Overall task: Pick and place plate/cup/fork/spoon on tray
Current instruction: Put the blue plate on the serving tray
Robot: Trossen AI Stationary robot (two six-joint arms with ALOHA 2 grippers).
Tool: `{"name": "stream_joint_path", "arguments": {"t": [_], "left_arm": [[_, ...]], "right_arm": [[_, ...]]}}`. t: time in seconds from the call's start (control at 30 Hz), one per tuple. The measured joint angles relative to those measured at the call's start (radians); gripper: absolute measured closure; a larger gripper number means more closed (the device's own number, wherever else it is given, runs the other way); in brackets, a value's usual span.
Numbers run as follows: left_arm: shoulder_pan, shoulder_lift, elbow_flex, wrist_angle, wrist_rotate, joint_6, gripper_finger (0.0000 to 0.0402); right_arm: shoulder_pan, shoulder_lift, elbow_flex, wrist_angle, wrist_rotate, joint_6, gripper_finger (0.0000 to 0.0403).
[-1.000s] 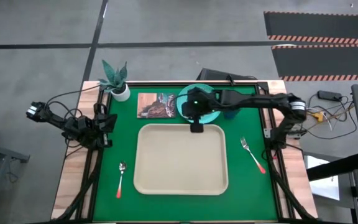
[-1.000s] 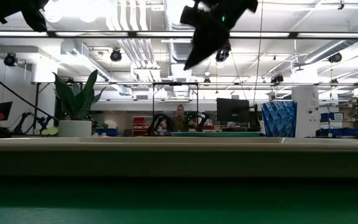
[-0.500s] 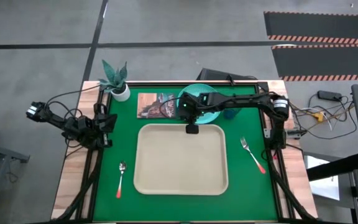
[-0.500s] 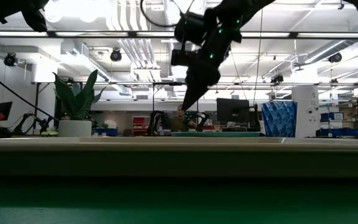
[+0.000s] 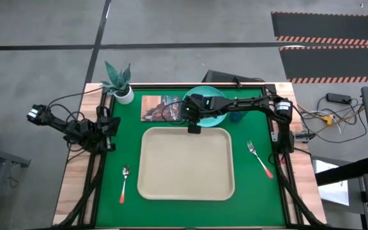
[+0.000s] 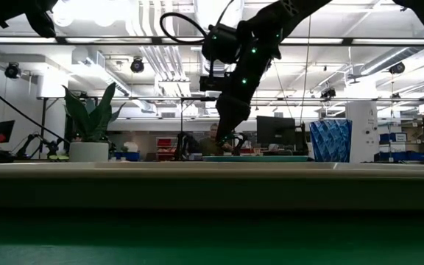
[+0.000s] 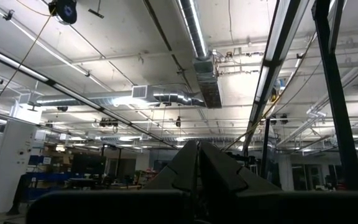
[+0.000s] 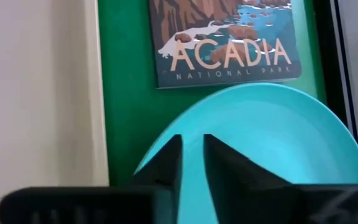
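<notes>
My right arm is reaching across the far side of the table (image 5: pixel 117 153), its jaws (image 5: pixel 194 128) hanging low over the near edge of the plate (image 5: pixel 214 119), right where that edge is facing the far rim of the tray (image 5: pixel 187 191). In the right wrist view my two dark fingers (image 8: pixel 166 163) are standing a narrow gap apart over the turquoise surface of the plate (image 8: pixel 272 143), gripping nothing; whether they are touching the plate I cannot tell. In that same view the picture card (image 8: pixel 225 40) (lettered ACADIA NATIONAL PARK) is lying on the green just beyond the plate, and the tray rim (image 8: pixel 95 93) is running along beside it. From above, the card (image 5: pixel 160 107) is lying just beside the plate, between it and the potted plant (image 5: pixel 120 83) at the far left corner. The cup (image 5: pixel 237 117) is peeking out from under my right arm, just on the other side of the plate. The tray is sitting mid-table. The spoon (image 5: pixel 124 183) is lying on the green left of the tray, the fork (image 5: pixel 259 158) right of it, both apart from its rim. My left jaws (image 5: pixel 36 115) are waiting above the table, just inside its left edge; their wrist camera is looking up at the ceiling, the fingers (image 7: pixel 213 165) pressed together at the tips.
</notes>
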Motion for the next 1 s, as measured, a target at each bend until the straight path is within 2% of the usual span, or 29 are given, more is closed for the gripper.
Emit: {"name": "stream_joint_path", "arguments": {"t": [0.23, 0.37, 0.67, 1.0], "left_arm": [[0.0, 0.0, 0.0, 0.0, 0.0, 0.0, 0.0398], [0.0, 0.0, 0.0, 0.0, 0.0, 0.0, 0.0398], [0.0, 0.0, 0.0, 0.0, 0.0, 0.0, 0.0398], [0.0, 0.0, 0.0, 0.0, 0.0, 0.0, 0.0398]], "right_arm": [[0.0, 0.002, -0.008, 0.017, 0.0, 0.022, 0.0238], [0.0, 0.003, -0.023, 0.042, -0.011, 0.052, 0.0205], [0.0, 0.003, -0.047, 0.092, -0.018, 0.134, 0.0197], [0.0, 0.011, -0.149, 0.24, -0.017, 0.155, 0.0197]]}}
